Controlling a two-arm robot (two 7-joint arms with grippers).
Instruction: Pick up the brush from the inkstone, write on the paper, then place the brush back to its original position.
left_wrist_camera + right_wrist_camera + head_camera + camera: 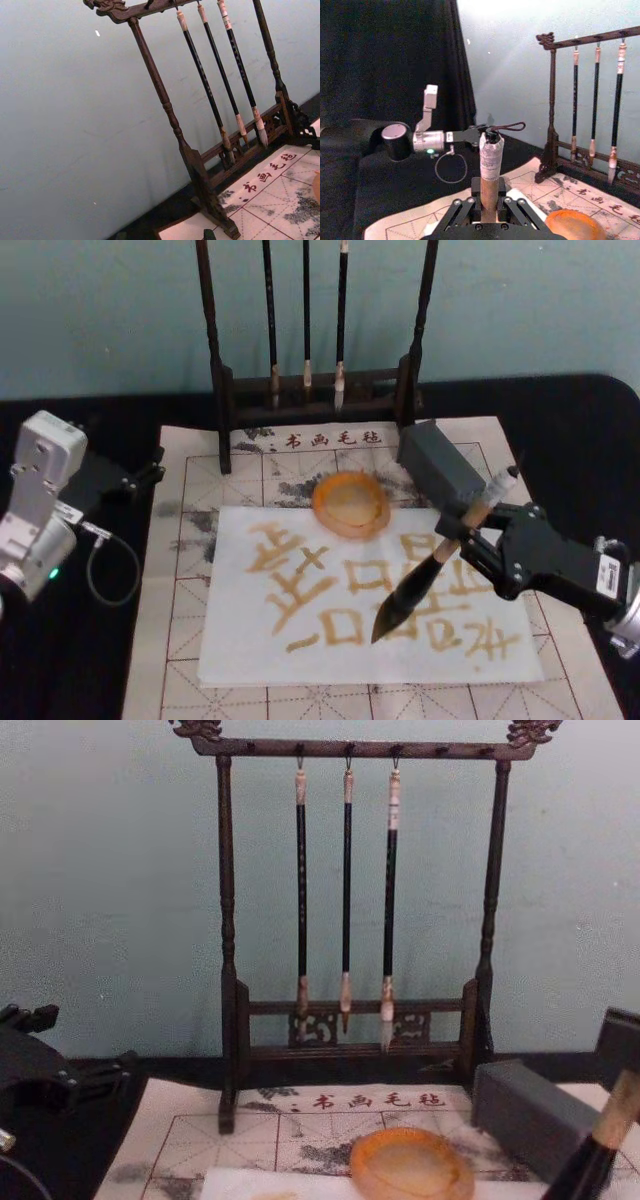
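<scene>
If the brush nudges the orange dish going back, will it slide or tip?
Probably slides rather than tips: the inkstone looks low, wide and shallow. It overlaps the paper, so a push may drag the sheet. Translucent, so possibly brittle.

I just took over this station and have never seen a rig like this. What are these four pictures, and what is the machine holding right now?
It is a two-armed robot at a table. The head picture looks down from above, and the chest picture looks across the table from lower down. The other two come from a camera on each wrist.

The right hand is shut on the brush. It holds the brush tilted, dark tip down at the paper, which carries orange-brown characters. The right wrist picture looks along the brush's handle.

The left hand sits idle at the table's left side. Its camera faces the wooden rack with three thin brushes.

Behind the paper lie the orange dish and a grey block, all on a gridded mat.
</scene>
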